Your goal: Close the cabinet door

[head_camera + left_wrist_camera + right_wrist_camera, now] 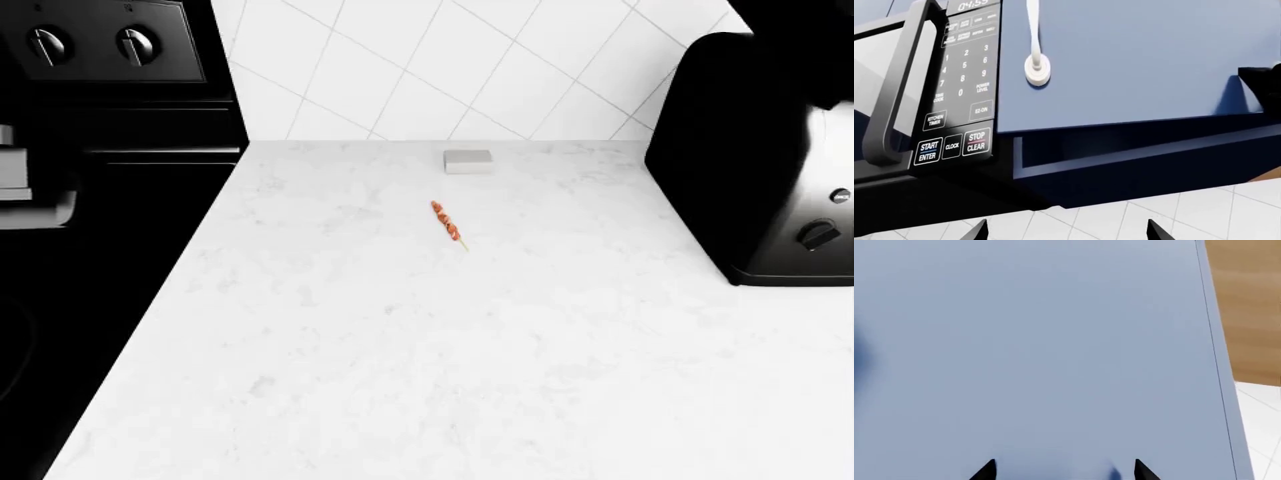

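Observation:
The blue cabinet door (1134,65) with a white bar handle (1035,60) hangs beside the microwave in the left wrist view. It stands slightly ajar, with a dark gap between its edge and the cabinet body (1134,165). My left gripper (1067,231) is open and empty, apart from the door, with tiled wall behind it. In the right wrist view the door face (1041,350) fills the frame, very close to my open right gripper (1064,471). A black part of my right arm (1262,85) shows at the door's edge. Neither gripper shows in the head view.
A black microwave (894,115) with its keypad (964,80) sits right beside the door. On the white counter (441,340) lie a skewer (449,224) and a small grey block (467,161). A black toaster (761,160) stands right, the stove (94,150) left.

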You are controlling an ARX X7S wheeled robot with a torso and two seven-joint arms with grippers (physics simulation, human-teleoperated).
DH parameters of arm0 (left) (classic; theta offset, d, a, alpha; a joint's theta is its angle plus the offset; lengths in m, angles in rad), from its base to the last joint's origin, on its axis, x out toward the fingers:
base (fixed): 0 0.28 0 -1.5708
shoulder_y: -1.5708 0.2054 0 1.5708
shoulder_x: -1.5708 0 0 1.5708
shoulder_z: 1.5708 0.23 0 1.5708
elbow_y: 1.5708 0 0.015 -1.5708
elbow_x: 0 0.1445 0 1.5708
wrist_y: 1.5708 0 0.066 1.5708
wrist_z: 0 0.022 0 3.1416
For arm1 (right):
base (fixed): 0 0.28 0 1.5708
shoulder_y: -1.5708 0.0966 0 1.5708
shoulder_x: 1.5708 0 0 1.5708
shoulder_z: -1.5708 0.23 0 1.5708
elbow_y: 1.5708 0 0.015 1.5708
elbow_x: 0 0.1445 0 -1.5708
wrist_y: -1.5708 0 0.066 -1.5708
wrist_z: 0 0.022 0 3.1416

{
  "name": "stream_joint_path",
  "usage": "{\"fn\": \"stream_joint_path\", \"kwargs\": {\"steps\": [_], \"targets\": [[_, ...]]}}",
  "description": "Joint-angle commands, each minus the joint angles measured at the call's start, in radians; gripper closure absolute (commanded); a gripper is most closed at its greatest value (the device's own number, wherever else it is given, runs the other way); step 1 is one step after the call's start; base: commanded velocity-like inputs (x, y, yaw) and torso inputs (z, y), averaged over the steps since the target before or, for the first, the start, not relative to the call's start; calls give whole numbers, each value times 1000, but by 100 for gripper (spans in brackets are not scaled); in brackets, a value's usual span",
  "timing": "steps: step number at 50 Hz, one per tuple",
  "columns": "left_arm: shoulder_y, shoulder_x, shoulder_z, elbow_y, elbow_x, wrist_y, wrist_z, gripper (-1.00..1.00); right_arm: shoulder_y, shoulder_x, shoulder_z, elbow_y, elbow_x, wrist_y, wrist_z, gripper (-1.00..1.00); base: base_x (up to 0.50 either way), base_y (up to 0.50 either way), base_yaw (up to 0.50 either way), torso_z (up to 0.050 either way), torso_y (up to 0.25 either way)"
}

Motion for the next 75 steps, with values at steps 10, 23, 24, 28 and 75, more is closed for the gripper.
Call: {"fn": "stream_joint_path", "kwargs": {"steps": [10,23,24,28,75], "targets": [[11,9,7,-8,8,5,2,-100,-115,-35,-176,310,135,424,-28,-100,6,0,0,0,0],[18,6,9,-12,13,13,5,-100,-120,-63,-204,375,106,432,-39,-100,6,0,1,0,0],[19,7,10,-11,15,13,5,-100,-121,-65,-205,381,104,431,-41,-100,13,0,0,0,0],[23,6,11,-14,19,16,6,-100,-124,-75,-213,408,94,427,-49,-100,6,1,0,0,0],[68,16,23,-33,52,37,4,-100,-173,-242,-322,868,-48,346,-180,-100,5,0,0,0,0]]}}
